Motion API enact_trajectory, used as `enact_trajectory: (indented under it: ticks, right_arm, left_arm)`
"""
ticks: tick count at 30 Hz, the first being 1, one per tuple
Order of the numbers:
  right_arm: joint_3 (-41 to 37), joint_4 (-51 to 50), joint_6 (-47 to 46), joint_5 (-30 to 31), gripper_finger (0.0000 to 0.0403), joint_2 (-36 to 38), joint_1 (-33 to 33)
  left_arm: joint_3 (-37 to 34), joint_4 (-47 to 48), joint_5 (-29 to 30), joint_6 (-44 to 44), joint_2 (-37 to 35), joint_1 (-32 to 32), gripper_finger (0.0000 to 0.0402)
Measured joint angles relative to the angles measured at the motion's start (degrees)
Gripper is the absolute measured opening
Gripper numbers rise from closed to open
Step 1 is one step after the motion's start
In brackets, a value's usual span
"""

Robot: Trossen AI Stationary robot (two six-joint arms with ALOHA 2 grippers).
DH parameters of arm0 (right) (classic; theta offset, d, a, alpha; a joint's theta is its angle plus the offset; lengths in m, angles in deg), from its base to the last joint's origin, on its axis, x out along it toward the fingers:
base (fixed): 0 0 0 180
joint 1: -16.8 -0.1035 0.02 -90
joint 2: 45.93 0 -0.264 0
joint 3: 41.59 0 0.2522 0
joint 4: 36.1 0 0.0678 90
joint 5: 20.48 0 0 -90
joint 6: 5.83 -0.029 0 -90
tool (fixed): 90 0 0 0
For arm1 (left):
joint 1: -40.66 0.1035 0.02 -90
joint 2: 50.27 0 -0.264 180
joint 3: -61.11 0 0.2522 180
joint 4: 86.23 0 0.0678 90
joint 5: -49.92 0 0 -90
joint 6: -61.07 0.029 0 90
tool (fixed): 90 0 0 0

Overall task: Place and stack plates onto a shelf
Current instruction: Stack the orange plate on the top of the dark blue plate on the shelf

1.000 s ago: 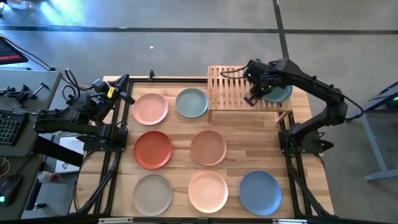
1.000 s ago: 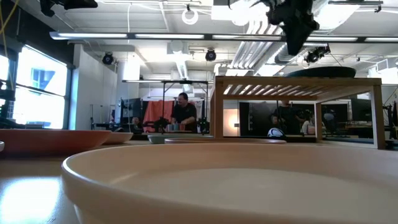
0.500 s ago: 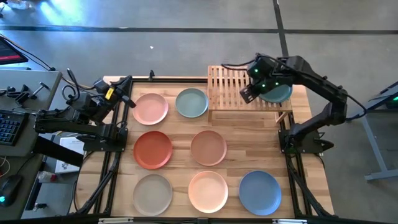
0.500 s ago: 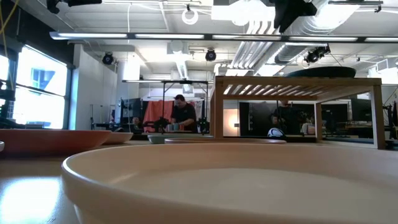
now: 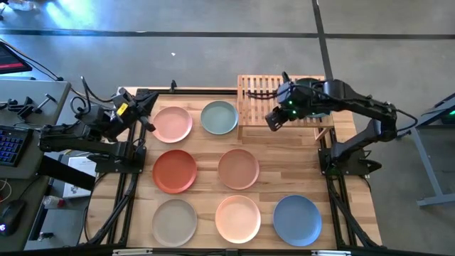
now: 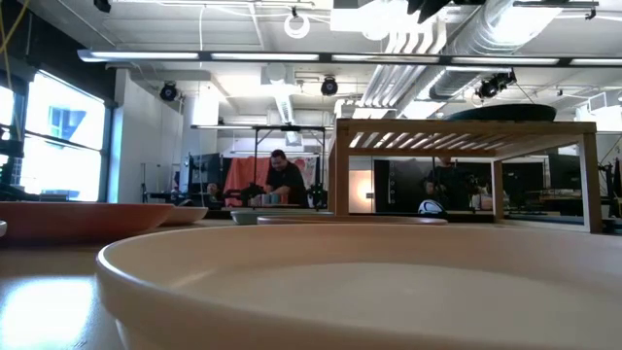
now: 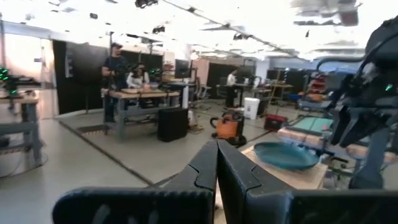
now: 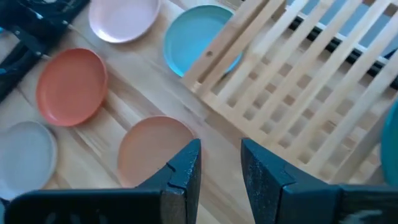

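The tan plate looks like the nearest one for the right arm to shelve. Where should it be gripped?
Probably at the rim of the round, shallow tan plate, on the edge facing the slatted wooden shelf. It lies flat with clear gaps to neighbouring plates, so the right gripper can descend from above, straddling the thin lip.

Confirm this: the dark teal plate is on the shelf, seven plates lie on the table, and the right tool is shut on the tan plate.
Wrong on the last point. The right tool holds nothing: the right wrist view shows its fingers apart, with the tan plate lying on the table below. The dark teal plate is on the shelf; seven lie on the table.
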Motion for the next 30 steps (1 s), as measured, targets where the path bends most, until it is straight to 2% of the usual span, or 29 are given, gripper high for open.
enact_trajectory:
  ticks: [5,13,18,23,30]
  right_arm:
    - [0.00,1.85,-2.70,3.05,0.0092,0.00,-2.62]
    - [0.00,2.50,-5.40,3.87,0.0092,0.00,-5.14]
    - [0.00,2.49,-6.18,4.38,0.0092,0.00,-6.16]
    - [0.00,2.49,-7.02,4.41,0.0092,0.00,-6.37]
    - [0.00,2.47,-7.62,7.21,0.0092,0.00,-6.35]
  left_arm:
    - [6.10,3.59,-0.95,0.94,3.61,0.00,0.0000]
    - [15.92,16.23,-1.01,1.52,10.87,0.00,0.0000]
    - [16.78,22.73,-1.05,0.19,13.28,0.00,0.0000]
    - [16.78,27.62,-3.97,-2.05,15.58,0.02,0.0003]
    - [16.78,27.67,-7.90,-5.26,18.42,0.00,0.0043]
